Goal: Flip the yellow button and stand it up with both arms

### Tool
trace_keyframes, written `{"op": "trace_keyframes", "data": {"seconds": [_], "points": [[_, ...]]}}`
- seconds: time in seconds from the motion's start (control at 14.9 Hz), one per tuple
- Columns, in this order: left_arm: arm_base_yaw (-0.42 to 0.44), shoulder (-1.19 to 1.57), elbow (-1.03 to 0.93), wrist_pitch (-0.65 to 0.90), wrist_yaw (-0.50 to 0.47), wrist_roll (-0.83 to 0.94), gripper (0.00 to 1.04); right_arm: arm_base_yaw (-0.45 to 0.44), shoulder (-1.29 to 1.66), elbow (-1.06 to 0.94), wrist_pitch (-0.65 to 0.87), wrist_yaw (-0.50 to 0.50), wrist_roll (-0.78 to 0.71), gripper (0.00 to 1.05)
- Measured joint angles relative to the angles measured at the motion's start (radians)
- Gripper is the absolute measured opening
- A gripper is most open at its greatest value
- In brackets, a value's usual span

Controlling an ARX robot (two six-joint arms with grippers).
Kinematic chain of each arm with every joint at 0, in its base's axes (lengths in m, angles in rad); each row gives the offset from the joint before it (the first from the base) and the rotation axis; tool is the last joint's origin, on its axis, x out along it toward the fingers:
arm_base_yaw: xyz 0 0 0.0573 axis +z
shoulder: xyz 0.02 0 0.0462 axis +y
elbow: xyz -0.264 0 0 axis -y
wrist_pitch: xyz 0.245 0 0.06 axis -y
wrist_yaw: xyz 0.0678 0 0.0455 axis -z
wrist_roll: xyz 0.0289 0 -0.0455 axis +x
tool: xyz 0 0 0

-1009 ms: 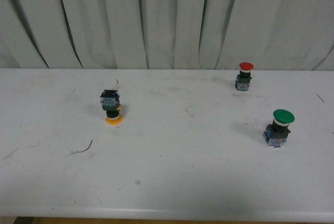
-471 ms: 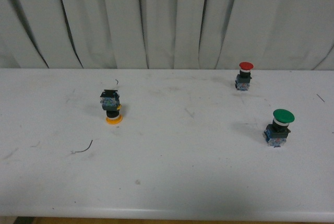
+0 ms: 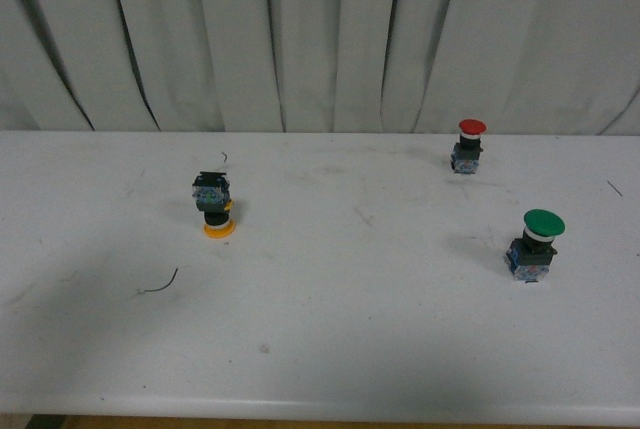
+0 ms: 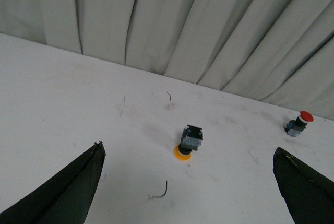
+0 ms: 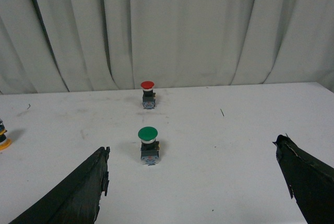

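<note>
Nearest, both tools are released and hold nothing. The left gripper (image 4: 187, 146) has its black wedge-shaped fingers (image 4: 68, 192) spread wide above the white tabletop (image 3: 330, 349). The right gripper (image 5: 191, 143) is spread just as wide. Neither arm shows in the front view.

A thin, dark curl of wire (image 3: 160, 284) lies on the left part of the table, near the target. Beyond it is the small yellow-capped push button (image 3: 213, 206). It stands upside down, cap on the table and blue-and-black contact block on top, well apart from the others.

Risks, as judged:
- The button looks top-heavy on its cap. A touch from one finger before the other could tip it and let it roll on the round rim.
- The contact block is small against the wide jaws, so an off-centre close may squeeze it out.
- Turning it over between two arms needs a hand-off, and a loose hold there would drop it.
- The right arm's likely way across passes the larger green-capped button (image 3: 535, 244), which it could knock over.

Farther right is the red-capped button (image 3: 468, 146), upright before the pale pleated curtain (image 3: 320, 39).

Against the earlier front frames, all three buttons and the wire sit where they were, and no arm has entered.
</note>
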Motion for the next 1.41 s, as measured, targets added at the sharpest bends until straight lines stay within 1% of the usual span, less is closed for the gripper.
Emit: {"op": "trace_keyframes", "data": {"seconds": [0.07, 0.13, 0.2, 0.34, 0.4, 0.47, 0.61, 0.81, 0.87, 1.08, 1.41], "points": [[-0.018, 0.186, 0.09, 0.097, 0.018, 0.008, 0.98, 0.0, 0.0, 0.0, 0.0, 0.0, 0.0, 0.98], [-0.045, 0.379, 0.21, 0.133, 0.014, 0.024, 0.98, 0.0, 0.0, 0.0, -0.001, 0.0, 0.0, 0.98], [-0.072, 0.54, 0.306, 0.119, 0.018, 0.037, 0.98, 0.0, 0.0, 0.0, 0.0, 0.0, 0.0, 0.98], [-0.115, 0.809, 0.478, 0.038, 0.028, 0.068, 0.98, 0.0, 0.0, 0.0, 0.0, 0.0, 0.0, 0.98], [-0.124, 0.901, 0.561, -0.003, 0.033, 0.087, 0.98, 0.0, 0.0, 0.0, 0.0, 0.0, 0.0, 0.98], [-0.132, 0.967, 0.64, -0.035, 0.018, 0.114, 0.98, 0.0, 0.0, 0.0, 0.0, 0.0, 0.0, 0.98], [-0.132, 1.065, 0.776, -0.091, 0.001, 0.19, 0.98, 0.0, 0.0, 0.0, 0.0, 0.0, 0.0, 0.98], [-0.126, 1.182, 0.896, -0.193, 0.003, 0.279, 0.98, 0.0, 0.0, 0.0, 0.0, 0.0, 0.0, 0.98], [-0.126, 1.212, 0.922, -0.227, 0.025, 0.286, 0.98, 0.0, 0.0, 0.0, 0.0, 0.0, 0.0, 0.98], [-0.135, 1.242, 0.98, -0.278, 0.047, 0.267, 0.98, 0.0, 0.0, 0.0, 0.0, 0.0, 0.0, 0.98], [-0.147, 1.266, 0.982, -0.286, 0.058, 0.241, 0.98, 0.0, 0.0, 0.0, 0.0, 0.0, 0.0, 0.98]]}}
